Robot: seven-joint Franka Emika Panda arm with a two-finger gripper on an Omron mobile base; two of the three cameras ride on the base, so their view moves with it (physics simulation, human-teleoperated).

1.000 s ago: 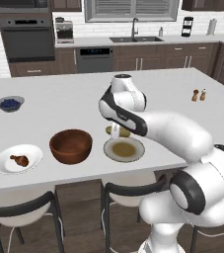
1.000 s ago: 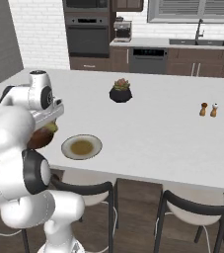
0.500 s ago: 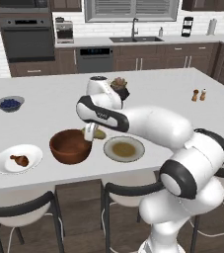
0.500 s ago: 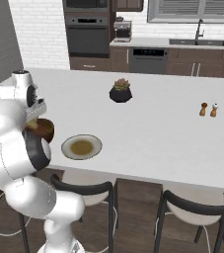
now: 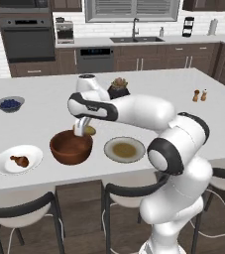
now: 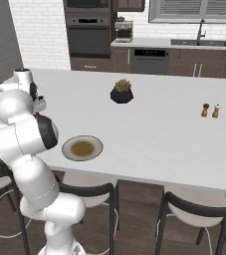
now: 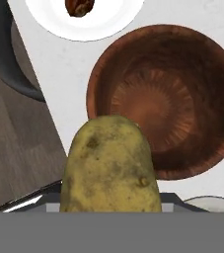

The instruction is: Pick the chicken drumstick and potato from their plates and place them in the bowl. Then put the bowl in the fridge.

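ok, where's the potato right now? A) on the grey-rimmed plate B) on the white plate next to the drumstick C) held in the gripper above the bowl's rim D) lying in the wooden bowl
C: the potato sits in the gripper just over the far rim of the bowl, whose inside is empty in the hand view; the grey-rimmed plate holds nothing and the drumstick lies alone on the white plate.

A rough, speckled matt potato [image 7: 111, 165] hangs above a turned wooden bowl [image 7: 165, 101] with ringed grain; nearby, a smooth white plate [image 7: 89, 24] sits on the matt pale counter [image 5: 44, 101].
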